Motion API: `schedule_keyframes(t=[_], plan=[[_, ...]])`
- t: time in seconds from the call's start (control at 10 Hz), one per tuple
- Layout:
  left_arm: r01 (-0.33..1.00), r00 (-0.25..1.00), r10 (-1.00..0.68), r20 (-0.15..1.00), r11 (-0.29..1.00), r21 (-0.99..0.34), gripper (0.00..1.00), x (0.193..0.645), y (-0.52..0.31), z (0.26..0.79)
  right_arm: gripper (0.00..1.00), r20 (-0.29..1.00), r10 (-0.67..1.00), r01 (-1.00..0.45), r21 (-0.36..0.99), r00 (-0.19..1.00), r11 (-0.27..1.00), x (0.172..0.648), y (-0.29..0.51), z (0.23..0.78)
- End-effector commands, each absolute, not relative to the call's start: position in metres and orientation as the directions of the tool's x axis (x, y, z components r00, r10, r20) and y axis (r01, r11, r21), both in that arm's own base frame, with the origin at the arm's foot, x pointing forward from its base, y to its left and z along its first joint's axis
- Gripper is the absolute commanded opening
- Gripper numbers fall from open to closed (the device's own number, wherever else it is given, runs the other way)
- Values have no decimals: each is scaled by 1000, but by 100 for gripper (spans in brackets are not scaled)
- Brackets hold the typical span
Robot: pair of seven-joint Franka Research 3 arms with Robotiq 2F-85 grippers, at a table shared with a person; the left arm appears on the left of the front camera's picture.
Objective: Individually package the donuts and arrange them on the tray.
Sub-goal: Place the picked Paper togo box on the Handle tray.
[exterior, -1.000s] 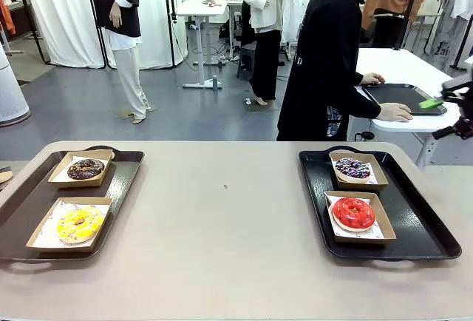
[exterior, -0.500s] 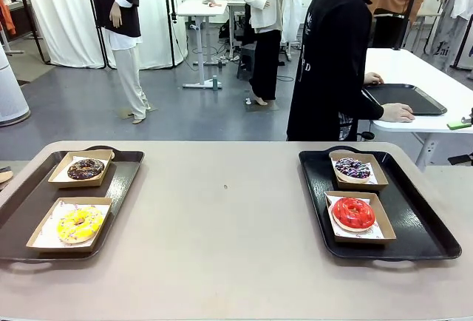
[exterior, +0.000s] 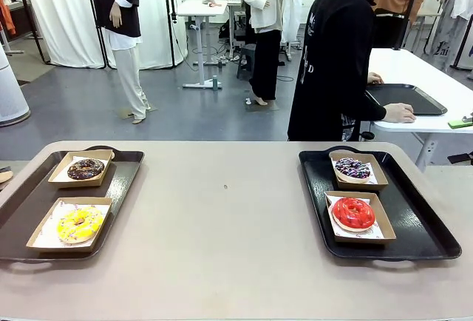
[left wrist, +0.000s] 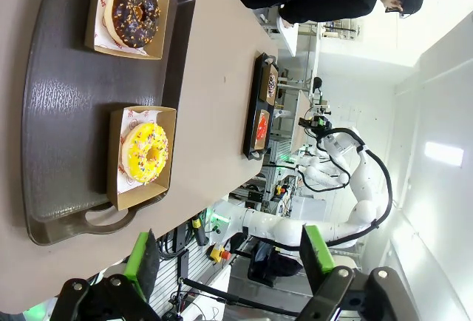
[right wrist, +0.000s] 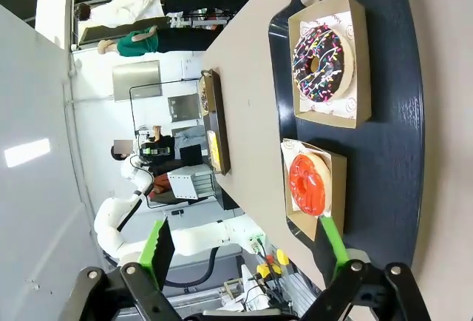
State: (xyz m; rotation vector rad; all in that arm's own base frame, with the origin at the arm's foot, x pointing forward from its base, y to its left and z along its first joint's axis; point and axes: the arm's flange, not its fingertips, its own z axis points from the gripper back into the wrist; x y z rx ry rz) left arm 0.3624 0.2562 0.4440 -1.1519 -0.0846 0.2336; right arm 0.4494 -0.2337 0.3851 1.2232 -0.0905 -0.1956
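Note:
Each donut lies in its own shallow cardboard box. The dark chocolate donut (exterior: 86, 168) and the yellow donut (exterior: 80, 223) are on the left black tray (exterior: 29, 203). On the right black tray (exterior: 421, 217) are the purple-and-white sprinkled donut (exterior: 353, 167) and the glossy red donut (exterior: 352, 212). My left gripper (left wrist: 229, 262) hangs open, off the near end of the left tray (left wrist: 66, 114) and past the yellow donut (left wrist: 145, 153). Near the red donut (right wrist: 309, 183), my right gripper (right wrist: 245, 251) is open and holds nothing; a green pad (exterior: 460, 123) peeks in at the front view's right edge.
A person in black (exterior: 332, 62) stands beyond the far right corner, hands on another black tray (exterior: 405, 98) on a white side table. Bare tabletop (exterior: 222, 217) lies between the two trays.
My right gripper has drawn back from above the far side table to the front view's right edge. The person has shifted slightly. The donuts and trays have stayed put.

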Motion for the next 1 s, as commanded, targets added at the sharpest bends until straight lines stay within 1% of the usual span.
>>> schedule_keyframes(t=[0.0,0.9], plan=[[-121,975,221,-37,383,-916,100,360,257,446,100,-47,-198,116,930,979,349,450,-232,387],[-121,975,221,-37,383,-916,100,360,257,446,100,-47,-198,116,930,979,349,450,-232,387]])
